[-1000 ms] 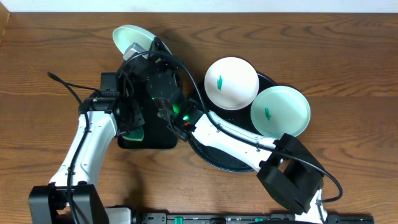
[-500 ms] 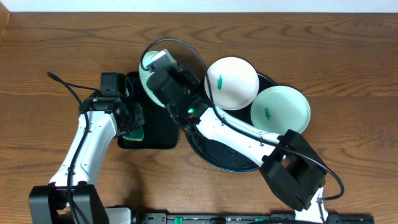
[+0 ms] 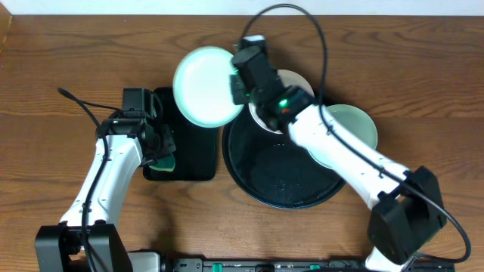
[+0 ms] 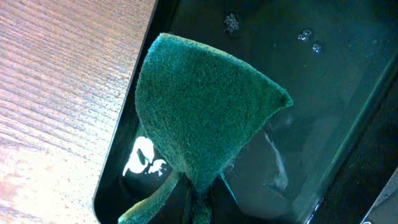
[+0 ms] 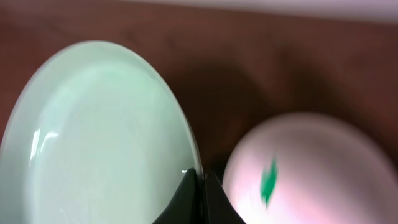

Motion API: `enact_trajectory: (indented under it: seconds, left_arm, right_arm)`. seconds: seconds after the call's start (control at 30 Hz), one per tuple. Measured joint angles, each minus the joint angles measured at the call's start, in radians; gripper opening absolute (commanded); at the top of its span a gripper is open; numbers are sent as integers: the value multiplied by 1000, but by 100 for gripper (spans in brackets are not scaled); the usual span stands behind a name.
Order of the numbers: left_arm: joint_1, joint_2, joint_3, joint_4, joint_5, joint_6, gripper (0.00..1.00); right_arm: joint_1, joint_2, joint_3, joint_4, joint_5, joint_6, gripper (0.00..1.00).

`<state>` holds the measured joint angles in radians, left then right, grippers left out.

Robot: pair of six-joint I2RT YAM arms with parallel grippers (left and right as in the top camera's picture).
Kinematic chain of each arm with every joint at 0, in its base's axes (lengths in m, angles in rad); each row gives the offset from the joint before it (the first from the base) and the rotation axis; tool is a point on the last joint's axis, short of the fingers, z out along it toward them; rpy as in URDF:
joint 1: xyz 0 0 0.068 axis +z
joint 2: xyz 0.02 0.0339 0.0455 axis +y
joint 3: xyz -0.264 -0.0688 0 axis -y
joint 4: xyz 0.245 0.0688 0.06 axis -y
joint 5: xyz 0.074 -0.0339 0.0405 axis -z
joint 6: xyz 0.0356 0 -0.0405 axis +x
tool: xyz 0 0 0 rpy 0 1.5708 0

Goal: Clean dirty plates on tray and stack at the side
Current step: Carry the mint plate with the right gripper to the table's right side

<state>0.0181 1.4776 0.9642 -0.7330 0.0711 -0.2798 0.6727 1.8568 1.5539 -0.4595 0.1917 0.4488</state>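
Currently held plate (image 3: 203, 85): pale mint, gripped at its right rim, above the table and the far end of the rectangular tray (image 3: 193, 155), left of the round tray.
Right gripper (image 3: 234, 85): jaws closed tight on that rim; the wrist view shows the fingertips pinching the edge.
Left gripper (image 3: 163, 155): clamped on a green sponge (image 4: 199, 112), over the rectangular tray, which carries water droplets.
Round tray (image 3: 265, 181): black, on the table just right of the rectangular one.
Second plate (image 5: 298, 168): white, green smear (image 5: 268, 180), at the round tray's far side, partly under the right arm.
Third plate (image 3: 355, 125): pale mint, at the round tray's right edge, seemingly resting on the rim; partly hidden.
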Motion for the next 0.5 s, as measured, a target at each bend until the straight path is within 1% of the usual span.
enact_trajectory:
  seconds: [0.13, 0.3, 0.4, 0.5]
  left_arm:
    - [0, 0, 0, 3, 0, 0, 7]
    - [0, 0, 0, 21, 0, 0, 7]
    - [0, 0, 0, 23, 0, 0, 7]
    - [0, 0, 0, 24, 0, 0, 7]
  right_arm:
    - [-78, 23, 0, -99, -142, 87, 1]
    - [-120, 27, 0, -126, -261, 95, 1]
    - [-206, 6, 0, -166, -364, 92, 1]
    - [-346, -49, -1, -233, -434, 91, 1]
